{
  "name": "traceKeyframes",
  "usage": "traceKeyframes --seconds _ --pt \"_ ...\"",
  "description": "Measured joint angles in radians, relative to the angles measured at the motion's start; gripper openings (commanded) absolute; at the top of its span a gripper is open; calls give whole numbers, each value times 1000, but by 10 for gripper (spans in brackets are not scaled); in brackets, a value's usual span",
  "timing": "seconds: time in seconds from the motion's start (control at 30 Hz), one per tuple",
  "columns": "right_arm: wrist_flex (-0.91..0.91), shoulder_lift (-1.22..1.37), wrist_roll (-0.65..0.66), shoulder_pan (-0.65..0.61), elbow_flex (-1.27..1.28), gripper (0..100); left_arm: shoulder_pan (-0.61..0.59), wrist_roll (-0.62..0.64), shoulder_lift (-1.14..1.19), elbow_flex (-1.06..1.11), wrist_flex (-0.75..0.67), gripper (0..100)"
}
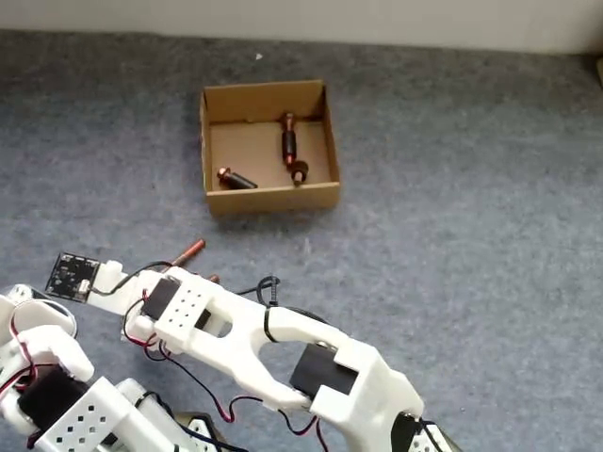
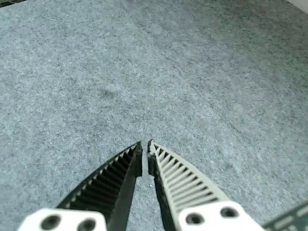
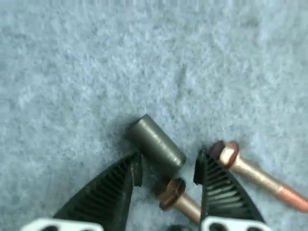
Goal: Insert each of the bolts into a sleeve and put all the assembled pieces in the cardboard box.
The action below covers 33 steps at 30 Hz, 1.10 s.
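Note:
A dark grey sleeve [image 3: 156, 142] lies on the carpet between the fingers of my open right gripper [image 3: 168, 161]. A copper bolt [image 3: 179, 196] lies in the same gap, with its head next to the sleeve's near end. A second copper bolt [image 3: 255, 173] rests just outside one finger, and its shank [image 1: 188, 250] pokes out beside the right arm [image 1: 245, 330] in the high view. The cardboard box [image 1: 268, 198] at the back holds three bolt-and-sleeve pieces [image 1: 288, 139] [image 1: 236, 179]. My left gripper [image 2: 145, 144] is shut on nothing above bare carpet.
Grey carpet covers the whole work surface. The left arm [image 1: 47, 377] sits at the front left corner, close beside the right arm, which stretches across from the front right. Loose red and black wires [image 1: 179, 363] hang between them. Open carpet lies right of the box.

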Motion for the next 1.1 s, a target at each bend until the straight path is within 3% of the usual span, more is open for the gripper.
traceKeyframes --seconds 0.27,0.6,0.9,1.1 --pt "-54 57 2 0 5 5 0 0 0 0 0 56" --pt "-52 57 2 3 3 5 2 0 0 0 0 56" --pt "219 -8 3 72 -46 5 5 0 0 0 0 56" --pt "364 -104 3 189 -46 5 74 0 0 0 0 57"
